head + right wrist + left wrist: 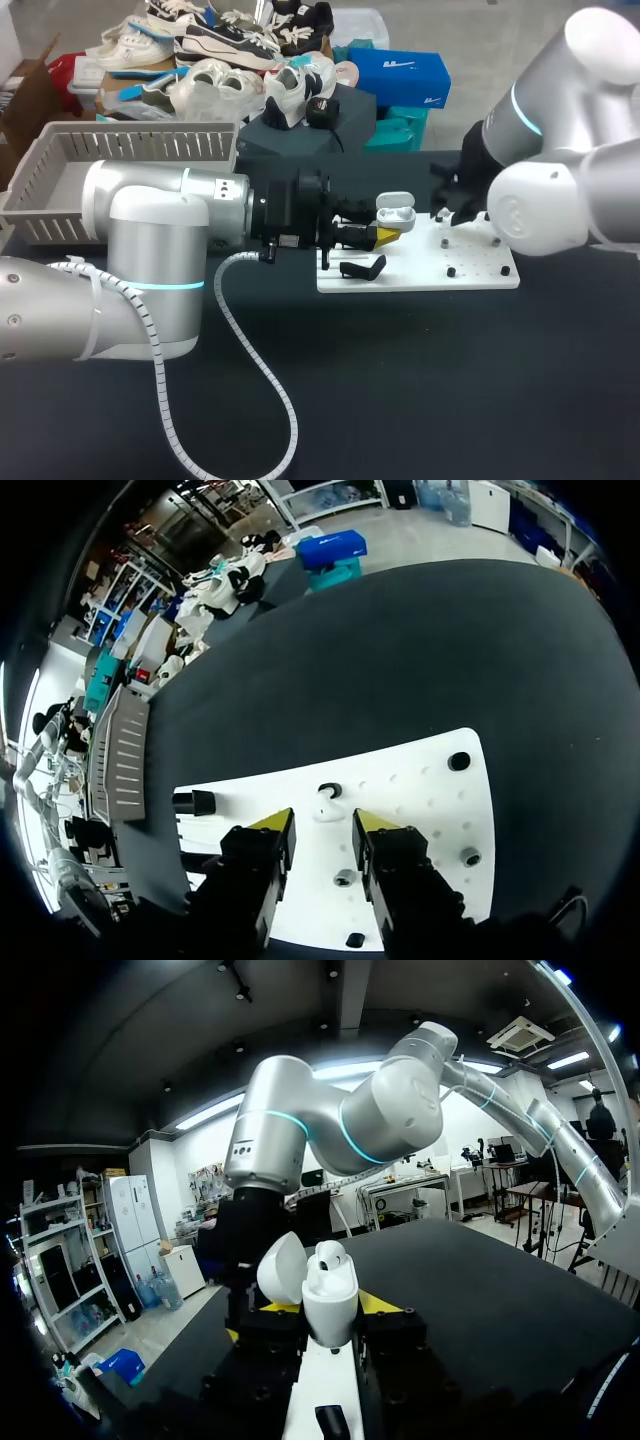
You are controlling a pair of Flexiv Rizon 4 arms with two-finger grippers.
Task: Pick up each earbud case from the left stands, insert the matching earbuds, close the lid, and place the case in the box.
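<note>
The left gripper (388, 237) reaches in level from the left side, pinching the open earbud case (395, 212) from both sides over the left part of the white pegboard (470, 275); in the left wrist view the white earbud case (330, 1305) stands upright between the yellow-tipped fingers (385, 1303), which press against its two flanks; its lid (280, 1268) is hinged back, and one white earbud (330, 1254) sits in the body; whether a second one is seated I cannot tell; a black stand (362, 267) lies on the pegboard just below the held case

The right gripper (452, 203) hangs above the middle of the pegboard, pointing down; in the right wrist view the right gripper (320, 845) has its fingers (375, 823) spread apart with nothing gripped; just ahead of the gap a small white piece (324, 814) lies on the white pegboard (420, 800), too pale against it to identify, with a small black hook (328, 791) just beyond; black pegs (459, 761) stand scattered over the board

The grey slatted box (120, 160) sits at the far left of the black table (420, 400), well apart from the pegboard; a white coiled cable (235, 330) trails from the left wrist across the table
</note>
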